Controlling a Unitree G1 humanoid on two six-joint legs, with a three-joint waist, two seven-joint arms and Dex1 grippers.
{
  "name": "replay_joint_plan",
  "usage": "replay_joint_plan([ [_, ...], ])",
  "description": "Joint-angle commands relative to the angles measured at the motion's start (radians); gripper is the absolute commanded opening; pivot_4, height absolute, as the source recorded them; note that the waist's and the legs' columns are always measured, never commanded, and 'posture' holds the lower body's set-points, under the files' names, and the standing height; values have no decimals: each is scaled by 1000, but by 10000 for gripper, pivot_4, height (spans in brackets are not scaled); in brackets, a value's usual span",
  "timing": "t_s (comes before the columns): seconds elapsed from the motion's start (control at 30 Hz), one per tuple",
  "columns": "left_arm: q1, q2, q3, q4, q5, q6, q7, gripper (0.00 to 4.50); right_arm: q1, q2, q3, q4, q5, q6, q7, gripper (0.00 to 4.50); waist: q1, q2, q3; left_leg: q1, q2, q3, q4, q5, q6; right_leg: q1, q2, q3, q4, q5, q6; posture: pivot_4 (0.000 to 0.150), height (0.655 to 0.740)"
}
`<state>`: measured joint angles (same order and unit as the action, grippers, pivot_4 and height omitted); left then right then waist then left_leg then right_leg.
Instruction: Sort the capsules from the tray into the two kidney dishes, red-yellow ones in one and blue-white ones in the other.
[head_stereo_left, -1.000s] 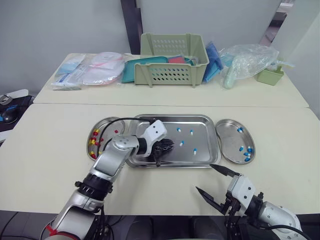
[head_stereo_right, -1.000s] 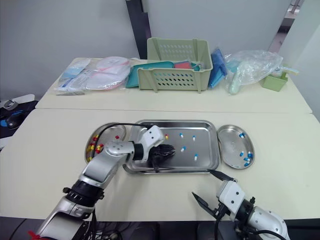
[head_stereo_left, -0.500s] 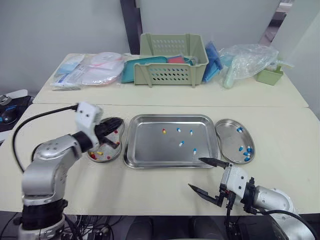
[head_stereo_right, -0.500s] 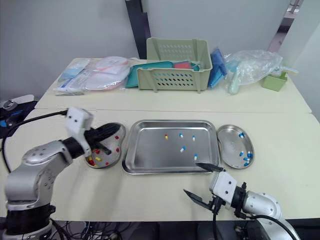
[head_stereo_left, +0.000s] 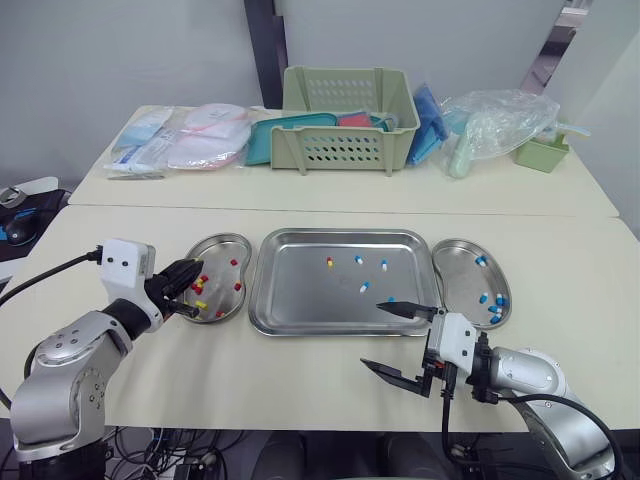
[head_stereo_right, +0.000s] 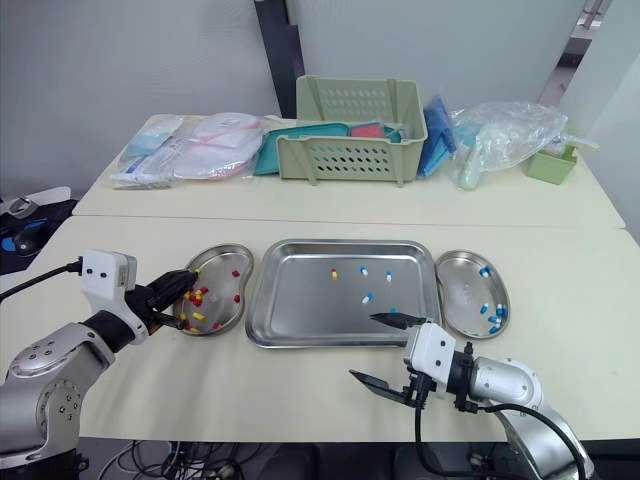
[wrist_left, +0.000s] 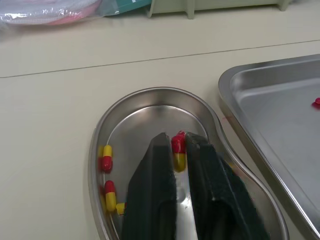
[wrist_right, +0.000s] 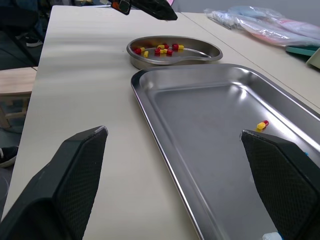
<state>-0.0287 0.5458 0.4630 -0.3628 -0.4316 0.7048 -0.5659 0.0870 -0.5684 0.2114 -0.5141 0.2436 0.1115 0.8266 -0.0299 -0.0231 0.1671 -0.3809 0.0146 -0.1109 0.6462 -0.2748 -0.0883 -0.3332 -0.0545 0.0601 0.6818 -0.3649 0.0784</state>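
- Capsule, red-yellow (wrist_left: 178, 159), at the tip of my left claw (wrist_left: 177, 135) over the left dish (head_stereo_left: 222, 236). A second ago that claw was down in the tray (head_stereo_left: 340, 232). Whether it is clamped on the capsule or has let go, I cannot tell.
- What it means: one more red-yellow is home, or a drop away from it, and the tray is one lighter.
- Right claw (head_stereo_left: 372, 335), jaws wide apart and holding nothing, has pushed forward over the bench (head_stereo_left: 560, 260) to the tray's near rim. One tip is just past that rim, close by a blue-white (head_stereo_left: 391, 299). I judge a blue-white pick comes next.
- Tray count: one red-yellow (head_stereo_left: 328, 262) and four blue-white, scattered across the far and right part.
- Left dish count: roughly seven red-yellow, some hidden behind my claw.
- Right dish (head_stereo_left: 462, 241) count: about five blue-white. Most are bunched at the near end, too tight to be sure, with one apart at the far end.
- Overall: two dishes, one tray, two claws; five capsules in the tray yet to be sorted.
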Motion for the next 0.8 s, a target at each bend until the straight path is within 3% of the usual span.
replay_joint_plan([
  [0.03,11,3,32,-13,-10,-49,17,17042,-12,3,-1,-26,16,5,0,45000,0,0,0,0,0,0,0,0,0,0,0,0,0,0,0,1500,7400],
  [0.17,26,8,43,-13,-23,-70,23,29247,-11,-2,-5,-32,21,14,-1,45000,0,0,0,0,0,0,0,0,0,0,0,0,0,0,0,1500,7400],
  [0.37,80,27,93,-32,-49,-108,6,29247,-8,-14,-27,-34,23,18,-8,45000,-2,0,0,0,0,0,0,0,0,0,0,0,0,0,0,1500,7400],
  [0.57,201,97,224,64,-45,-198,-78,29247,96,-89,-189,-70,62,35,-10,45000,-1,0,0,0,0,1,-1,0,0,0,0,1,-1,0,0,1500,7400],
  [0.67,269,120,281,157,-37,-247,-119,34900,186,-141,-335,-63,112,42,16,45000,-1,0,0,0,0,1,-1,0,0,0,0,1,-1,0,0,1500,7400],
  [0.77,352,132,312,222,-51,-278,-193,44167,274,-194,-499,-15,148,31,72,45000,0,0,0,0,0,2,-1,0,0,0,0,1,-1,0,0,1500,7400],
  [0.8,376,136,316,244,-48,-291,-212,44881,296,-209,-544,4,159,30,91,45000,0,0,0,0,0,2,-1,0,0,0,0,1,-1,0,0,1500,7400],
])
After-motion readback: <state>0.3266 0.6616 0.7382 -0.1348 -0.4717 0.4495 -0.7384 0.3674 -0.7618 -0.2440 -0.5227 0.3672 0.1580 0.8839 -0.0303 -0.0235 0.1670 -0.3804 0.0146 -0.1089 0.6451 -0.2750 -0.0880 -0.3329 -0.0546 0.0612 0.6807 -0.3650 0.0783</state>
